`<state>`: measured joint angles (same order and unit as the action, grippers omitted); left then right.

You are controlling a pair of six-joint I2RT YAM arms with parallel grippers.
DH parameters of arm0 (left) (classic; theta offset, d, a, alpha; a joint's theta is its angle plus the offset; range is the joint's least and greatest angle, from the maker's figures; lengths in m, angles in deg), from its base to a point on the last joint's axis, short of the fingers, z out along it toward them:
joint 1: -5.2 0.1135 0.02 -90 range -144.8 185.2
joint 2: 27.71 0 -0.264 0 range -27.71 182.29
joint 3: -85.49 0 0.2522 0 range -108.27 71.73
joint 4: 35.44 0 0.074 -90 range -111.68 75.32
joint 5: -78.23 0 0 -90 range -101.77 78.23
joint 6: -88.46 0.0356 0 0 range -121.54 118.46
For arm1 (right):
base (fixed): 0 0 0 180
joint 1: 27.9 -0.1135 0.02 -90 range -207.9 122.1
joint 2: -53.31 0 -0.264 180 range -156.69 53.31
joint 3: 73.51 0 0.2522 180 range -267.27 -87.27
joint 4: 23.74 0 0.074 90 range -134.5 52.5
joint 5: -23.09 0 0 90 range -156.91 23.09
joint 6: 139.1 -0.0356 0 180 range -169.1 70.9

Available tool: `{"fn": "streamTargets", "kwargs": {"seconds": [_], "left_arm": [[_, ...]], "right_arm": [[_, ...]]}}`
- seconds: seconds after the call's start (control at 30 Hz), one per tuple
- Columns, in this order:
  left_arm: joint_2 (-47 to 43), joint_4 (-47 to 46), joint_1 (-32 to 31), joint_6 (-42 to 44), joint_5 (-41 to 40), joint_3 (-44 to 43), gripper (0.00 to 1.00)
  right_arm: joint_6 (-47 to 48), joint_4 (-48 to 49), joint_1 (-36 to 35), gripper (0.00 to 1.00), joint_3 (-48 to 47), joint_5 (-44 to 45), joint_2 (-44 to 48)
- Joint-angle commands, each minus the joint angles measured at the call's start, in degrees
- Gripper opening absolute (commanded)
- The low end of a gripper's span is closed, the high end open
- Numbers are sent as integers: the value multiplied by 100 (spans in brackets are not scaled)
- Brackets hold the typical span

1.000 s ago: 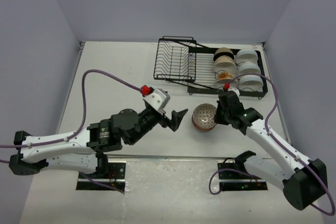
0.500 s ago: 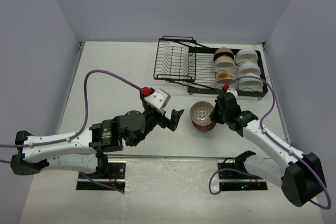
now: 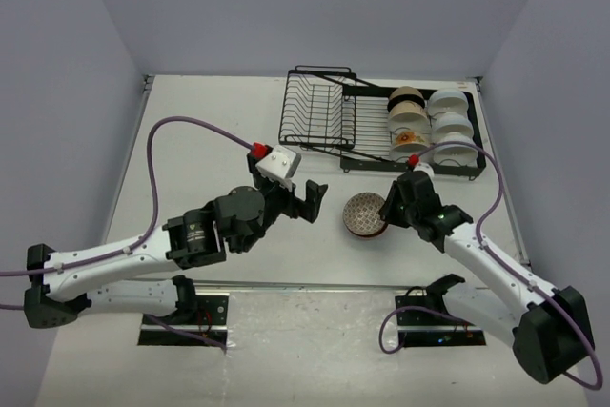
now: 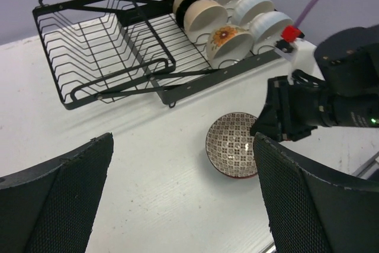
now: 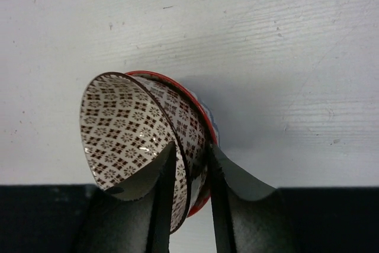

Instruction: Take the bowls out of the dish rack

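At 12 to 1 o'clock on the white table (image 3: 210,140): black wire dish rack (image 3: 319,116), upright slotted section at its 9 o'clock end, flat wire tray running toward 3 o'clock. Carries six bowls (image 3: 429,126) on edge in the tray's 3 o'clock half, in two rows of three. One row is a tan bowl with a black inside, a cream one and an orange-floral one; the other row is all plain white. Shows bare wires in the slotted section.

At 6 o'clock from the tray, well apart from it: reddish-brown patterned bowl (image 3: 365,213), out of the rack. Rests tipped up in a second, red-rimmed bowl on the tabletop, mouth turned toward 9 o'clock.

At the bowl's 3 o'clock side: right claw (image 5: 190,158). Straddles the raised rim, one finger inside against the patterned lining, the other just outside the wall. Stands only a little open, with the bowl's wall between the fingers. Cannot tell whether they actually pinch it or merely sit beside it.

At 9 o'clock from the bowl, near but not touching: left claw (image 3: 310,199). Gapes fully wide, grips nothing, and points toward the bowl.
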<state>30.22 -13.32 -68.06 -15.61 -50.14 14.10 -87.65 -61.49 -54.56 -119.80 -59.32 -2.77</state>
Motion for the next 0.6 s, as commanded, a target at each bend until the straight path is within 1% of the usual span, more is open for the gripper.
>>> {"fn": "streamTargets", "kwargs": {"seconds": [0.0, 0.07, 0.17, 0.23, 0.3, 0.33, 0.4, 0.47, 0.57], "left_arm": [[-133, -10, 424, -448, 250, 102, 100], [-142, -36, 522, -483, 400, 146, 100], [-72, -28, 531, -474, 462, 129, 100], [-37, -36, 531, -466, 497, 103, 100], [7, -62, 540, -457, 523, 111, 100], [16, -71, 540, -457, 541, 111, 100], [69, -106, 549, -448, 559, 103, 100], [148, -89, 575, -448, 585, 59, 100], [262, -63, 610, -465, 611, -3, 100]], "right_arm": [[5, 97, 20, 29, -130, -83, 272], [22, -70, 20, 32, -183, -4, 386], [57, -281, 29, 31, -262, 93, 535], [66, -317, 38, 24, -262, 119, 597], [58, -317, 46, 19, -227, 93, 580], [66, -308, 55, 14, -201, 84, 537], [58, -282, 55, 11, -166, 76, 353], [49, -221, 55, 6, -113, 67, 255], [31, -159, 64, 4, -60, 5, 202]]}}
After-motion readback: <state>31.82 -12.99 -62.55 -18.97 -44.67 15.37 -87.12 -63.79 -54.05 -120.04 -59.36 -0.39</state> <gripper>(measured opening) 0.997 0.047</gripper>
